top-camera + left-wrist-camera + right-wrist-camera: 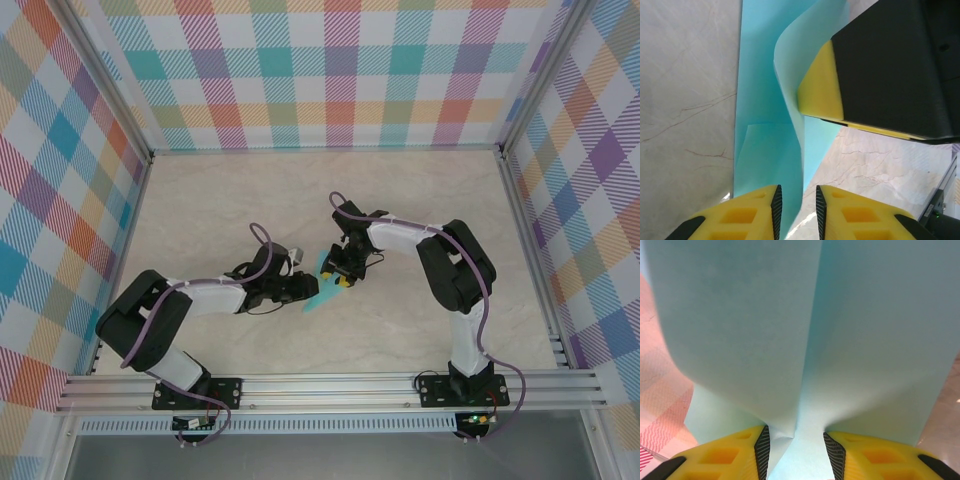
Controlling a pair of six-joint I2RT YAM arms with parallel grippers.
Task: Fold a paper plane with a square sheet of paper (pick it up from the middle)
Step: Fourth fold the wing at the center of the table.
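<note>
The sheet of paper (322,290) lies near the middle of the surface (240,200), turquoise and already partly folded, right between my 2 claws. Seen from above, my left claw (310,290) reaches it from the left and my right claw (345,277) from the right, their tips close together over it.

From my left wrist, the paper (765,100) is a long strip lying flat on the pale, veined surface (685,75), with 1 flap curling up off it. That flap's edge runs down into the gap of my left claw (799,207). The claw is slightly spread, and a sliver of surface shows beside the paper, so it is not pinching. My right claw's yellow finger (820,95) touches the curled flap higher up.

From my right wrist, the paper (790,315) rises in 2 panels that meet at a centre crease. The crease drops into the gap of my right claw (796,445), whose pads stand partway spread with the fold between them.

Pastel checked walls (330,80) surround the surface.
</note>
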